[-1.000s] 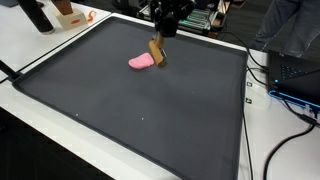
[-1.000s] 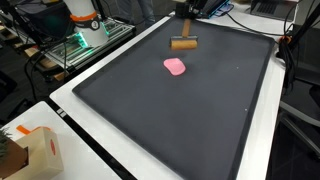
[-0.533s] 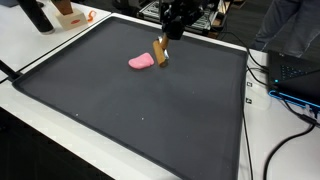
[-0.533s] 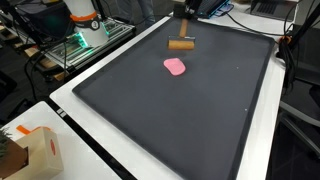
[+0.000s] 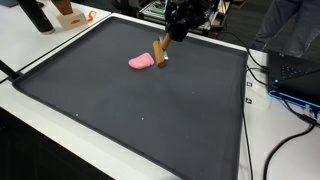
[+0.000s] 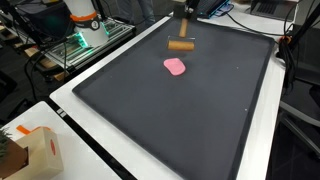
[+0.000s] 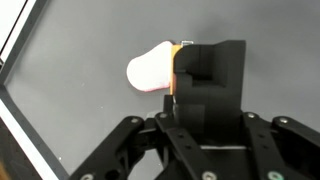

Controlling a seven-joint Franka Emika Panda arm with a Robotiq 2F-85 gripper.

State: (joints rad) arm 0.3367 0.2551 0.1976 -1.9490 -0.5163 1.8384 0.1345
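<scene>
Hanging over the far end of the dark mat (image 5: pixel 150 120), the gripper (image 5: pixel 168 36) is clamping its fingers together on a tan roller (image 5: pixel 160 51). The roller is tilting down out of the fingers toward the surface; I cannot tell whether its low end is touching the mat. A pink piece (image 5: pixel 140 62) is lying flat on the mat just beside the roller, and in the wrist view it is peeking out from behind the black fingers (image 7: pixel 205 75), with only a thin tan edge of the roller showing there.

The mat is covering most of a white table (image 5: pixel 40 45), its pale border running all the way round. Cables (image 5: pixel 290 140) are trailing over the table edge in an exterior view, below a dark device glowing blue (image 5: pixel 295 75). In an exterior view a cardboard box (image 6: pixel 35 150) is sitting beside the table, and off to the side a rack of electronics is glowing green (image 6: pixel 75 45) beneath an orange-and-white object (image 6: pixel 82 12).
</scene>
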